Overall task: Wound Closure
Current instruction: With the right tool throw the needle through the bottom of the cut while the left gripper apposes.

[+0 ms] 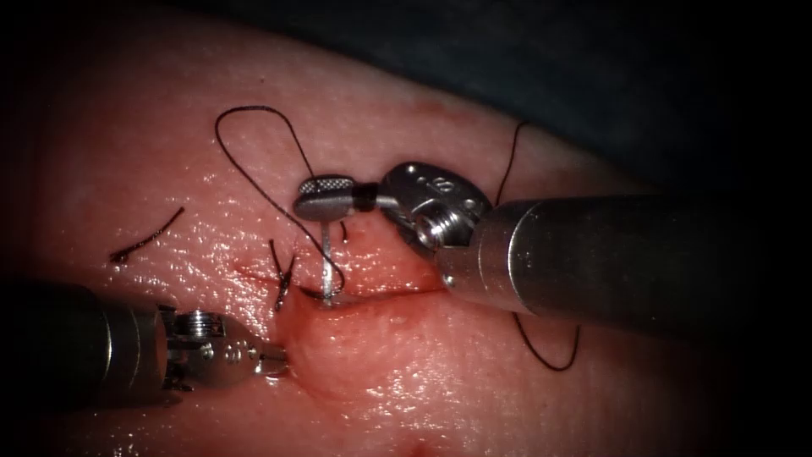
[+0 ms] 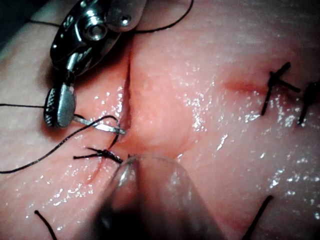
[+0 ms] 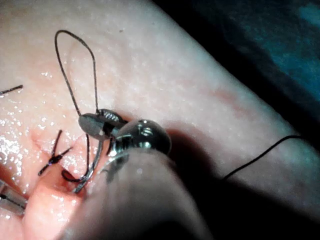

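The right tool (image 1: 324,198) is clamping the needle (image 1: 326,267) near its tail, its tip sitting in the cut (image 1: 372,296), while the left tool (image 1: 272,364) is pinching the tissue (image 1: 474,372) edge, which should be kept lifted and steady.

The needle (image 1: 326,267) is buried at its tip in the tissue (image 1: 474,381) at the cut (image 1: 381,296), so the point is hidden. The left claw (image 1: 275,364) is pressed into the tissue fold, where its tips are covered, and in the left wrist view it (image 2: 127,170) is masked by a blurred shaft. The thread (image 1: 254,169) is hidden where it passes behind the right claw (image 1: 326,199) and the right shaft (image 1: 592,254).
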Available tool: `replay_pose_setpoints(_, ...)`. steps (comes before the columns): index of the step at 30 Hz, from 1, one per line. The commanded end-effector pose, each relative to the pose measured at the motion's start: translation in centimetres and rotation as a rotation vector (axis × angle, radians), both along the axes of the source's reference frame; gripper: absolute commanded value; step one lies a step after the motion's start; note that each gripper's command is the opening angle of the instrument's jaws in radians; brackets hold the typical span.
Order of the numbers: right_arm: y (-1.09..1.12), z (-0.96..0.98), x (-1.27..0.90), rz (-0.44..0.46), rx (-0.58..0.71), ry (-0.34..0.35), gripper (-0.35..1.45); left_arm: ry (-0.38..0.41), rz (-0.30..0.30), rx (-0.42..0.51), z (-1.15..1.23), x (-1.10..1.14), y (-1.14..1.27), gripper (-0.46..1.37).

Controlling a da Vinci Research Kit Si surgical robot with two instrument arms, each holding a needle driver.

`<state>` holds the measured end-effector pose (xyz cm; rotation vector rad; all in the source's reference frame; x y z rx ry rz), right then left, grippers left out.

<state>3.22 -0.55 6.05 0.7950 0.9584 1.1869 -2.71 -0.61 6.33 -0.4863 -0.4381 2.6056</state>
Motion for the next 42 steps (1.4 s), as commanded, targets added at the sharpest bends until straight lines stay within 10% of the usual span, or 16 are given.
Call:
replay_pose_setpoints(1, 0.01, -0.01, 0.02, 0.074, 0.169, -0.035, -0.35, -0.004, 0.002, 0.006, 0.01, 0.00, 0.00, -0.35)
replay_pose_setpoints(9, -0.27, 0.00, 0.06, 0.335, 0.522, -0.150, -0.35, -0.004, 0.003, 0.007, 0.00, 0.00, 0.00, -0.35)
replay_pose_setpoints(17, -0.53, -0.17, 0.16, 0.348, 0.645, -0.142, -0.35, -0.004, 0.003, 0.007, 0.00, 0.00, 0.01, -0.35)
replay_pose_setpoints(38, -0.94, -0.27, 0.22, 0.383, 0.738, -0.184, -0.35, -0.006, 0.004, 0.007, -0.02, 0.02, 0.02, -0.35)
replay_pose_setpoints(42, -0.79, -0.25, 0.14, 0.318, 0.554, -0.166, -0.35, -0.006, 0.004, 0.007, -0.02, 0.02, 0.02, -0.35)
